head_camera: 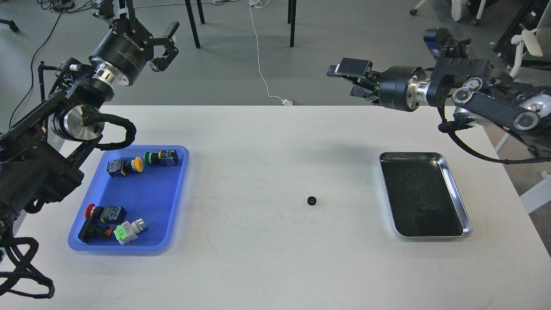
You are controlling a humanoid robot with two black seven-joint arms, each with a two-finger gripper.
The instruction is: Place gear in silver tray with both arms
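A small black gear (311, 200) lies on the white table (258, 262), between the two trays. The silver tray (411, 153) sits at the right, and its dark floor is empty. My left gripper (137, 17) is raised high at the far left, above and behind the blue tray, with its jaws open and empty. My right gripper (342, 81) is held high over the table's far edge, pointing left, also open and empty. Both grippers are far from the gear.
A blue plastic tray (146, 193) at the left holds several push-button switches (129, 165). Chair legs (192, 23) and a white cable (258, 56) are on the floor beyond the table. An office chair base (512, 77) stands at the right.
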